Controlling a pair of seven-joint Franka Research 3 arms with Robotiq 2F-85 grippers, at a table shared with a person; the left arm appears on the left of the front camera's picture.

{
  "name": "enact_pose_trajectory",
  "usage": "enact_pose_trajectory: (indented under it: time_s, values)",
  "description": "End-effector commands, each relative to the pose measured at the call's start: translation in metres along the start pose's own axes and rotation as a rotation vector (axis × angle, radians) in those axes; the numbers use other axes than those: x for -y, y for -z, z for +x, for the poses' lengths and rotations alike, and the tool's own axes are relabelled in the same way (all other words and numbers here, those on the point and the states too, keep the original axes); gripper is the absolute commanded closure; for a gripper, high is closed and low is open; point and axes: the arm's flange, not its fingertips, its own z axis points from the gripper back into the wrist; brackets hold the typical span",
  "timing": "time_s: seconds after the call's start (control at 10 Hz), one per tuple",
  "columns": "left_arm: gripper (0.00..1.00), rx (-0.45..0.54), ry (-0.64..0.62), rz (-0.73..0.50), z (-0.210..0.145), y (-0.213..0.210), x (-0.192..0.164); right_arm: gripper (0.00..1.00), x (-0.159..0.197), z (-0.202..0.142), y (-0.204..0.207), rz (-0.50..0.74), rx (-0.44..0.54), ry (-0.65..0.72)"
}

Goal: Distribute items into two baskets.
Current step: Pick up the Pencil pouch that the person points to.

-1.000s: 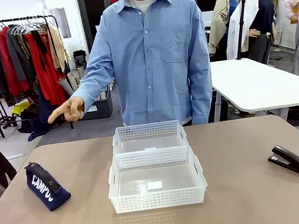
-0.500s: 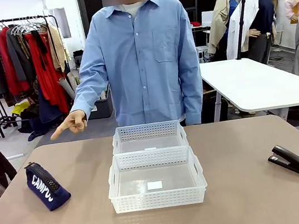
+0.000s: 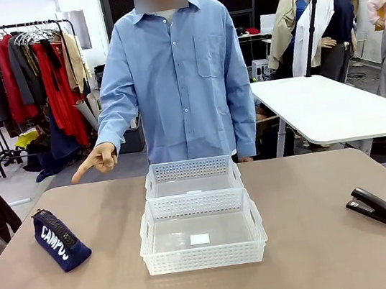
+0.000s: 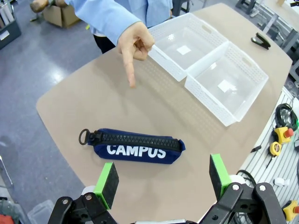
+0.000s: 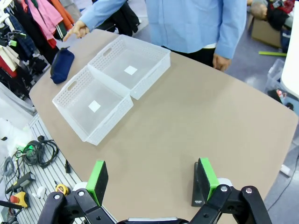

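Observation:
The dark navy pouch (image 3: 60, 239) with white lettering lies at the table's left side. My left gripper (image 4: 163, 179) hovers open well above and short of the pouch (image 4: 133, 146), nothing between its green pads. The black stapler (image 3: 374, 206) lies at the table's right. Its dark end (image 5: 195, 186) shows beside one finger of my open right gripper (image 5: 152, 179). Two white perforated baskets stand mid-table, one nearer me, the other (image 3: 150, 185) behind it, both empty. The person's hand (image 3: 97, 161) points a finger down toward the pouch's side of the table.
The person in a blue shirt stands at the far edge behind the baskets. The pointing hand (image 4: 134, 44) hangs over the table between pouch and baskets (image 4: 205, 95). Bare tabletop lies around both items. Cables and control boxes (image 4: 280, 137) sit below the near edge.
The person's pointing hand has shifted slightly right and lower, and the person has shifted left and a little lower. Pouch, stapler and baskets have not moved.

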Motion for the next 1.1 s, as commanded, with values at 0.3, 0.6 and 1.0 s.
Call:
enact_pose_trajectory:
  time_s: [0.3, 0.6, 1.0]
  values:
    - [0.00, -0.035, -0.037, -0.019, 0.013, 0.003, 0.000, 0.00, 0.002, 0.001, 0.000, 0.016, 0.027, -0.018]
    - [0.00, -0.154, -0.175, 0.003, 0.039, 0.017, 0.004, 0.00, 0.002, 0.001, 0.000, 0.016, 0.027, -0.018]
    - [0.00, -0.278, -0.428, 0.087, 0.054, 0.039, 0.013, 0.00, 0.002, 0.001, 0.000, 0.016, 0.027, -0.018]
